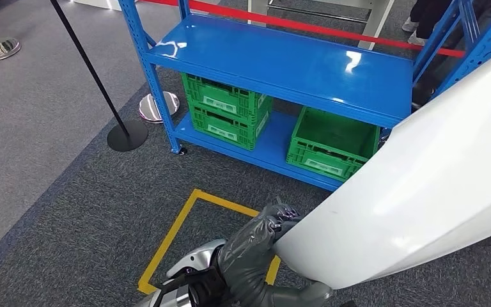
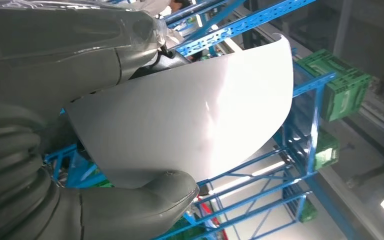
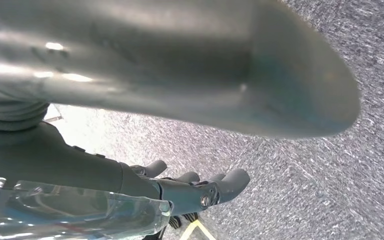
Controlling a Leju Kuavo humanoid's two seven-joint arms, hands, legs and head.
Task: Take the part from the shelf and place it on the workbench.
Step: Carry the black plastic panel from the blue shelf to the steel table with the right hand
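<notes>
Head view: one large white curved part [image 1: 422, 185] is held up in front of the blue shelf [image 1: 281, 64], hiding the shelf's right end. The left hand [image 1: 256, 246] is clamped on the part's lower edge, thumb on one face and fingers on the other, as seen in the left wrist view [image 2: 145, 195]. The right hand [image 3: 190, 187] is seen with fingers stretched out over the floor, beneath its own grey thumb [image 3: 180, 65]; no part is seen in its grip. Three green crates [image 1: 332, 144] are counted on the lower shelf, two stacked, one alone, with pale labels too small to read. Yellow floor tape [image 1: 172, 233], a black stanchion [image 1: 124, 134] and red barrier tape [image 1: 307, 27] are nearby.
</notes>
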